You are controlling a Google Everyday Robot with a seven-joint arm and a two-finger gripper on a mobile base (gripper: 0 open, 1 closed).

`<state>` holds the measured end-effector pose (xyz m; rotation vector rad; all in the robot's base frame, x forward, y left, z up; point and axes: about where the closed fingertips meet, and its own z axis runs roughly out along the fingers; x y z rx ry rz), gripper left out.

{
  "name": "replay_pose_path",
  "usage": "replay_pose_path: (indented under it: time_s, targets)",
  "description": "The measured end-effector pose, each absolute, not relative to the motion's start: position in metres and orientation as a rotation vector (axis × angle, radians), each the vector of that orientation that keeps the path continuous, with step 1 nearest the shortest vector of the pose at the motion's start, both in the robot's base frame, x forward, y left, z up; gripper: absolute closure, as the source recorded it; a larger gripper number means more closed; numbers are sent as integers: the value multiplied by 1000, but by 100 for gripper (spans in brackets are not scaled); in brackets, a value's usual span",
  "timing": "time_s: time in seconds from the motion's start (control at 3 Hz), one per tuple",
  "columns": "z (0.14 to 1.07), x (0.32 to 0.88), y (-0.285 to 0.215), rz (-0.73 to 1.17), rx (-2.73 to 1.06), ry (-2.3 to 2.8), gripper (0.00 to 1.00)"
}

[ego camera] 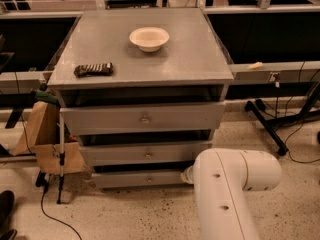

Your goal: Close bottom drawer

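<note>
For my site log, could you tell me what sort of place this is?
Probably a robotics lab or workshop: grey drawer cabinet on a speckled floor, workbenches behind, loose cables. The gripper is at the right end of the bottom drawer, largely hidden by the arm.

The bottom drawer (145, 179) is grey with a small dull-metal knob; the two drawer fronts above it and the counter (200, 59) share that grey; the bowl (149, 38) is cream; the packet (93, 69) at the left is dark brown with pale markings; the robot arm (225, 194) is white; the end effector (187, 174), pale off-white, sits at the bottom drawer's right end; the floor (125, 216) is beige, speckled dark; the paper bag (37, 126) at the left is tan.
</note>
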<state>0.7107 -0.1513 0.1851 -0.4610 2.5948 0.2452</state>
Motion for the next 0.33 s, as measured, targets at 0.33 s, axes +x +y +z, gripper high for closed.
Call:
replay_pose_path:
  time_s: [0.33]
  targets:
    - [184, 710, -146, 263, -458, 2595, 100]
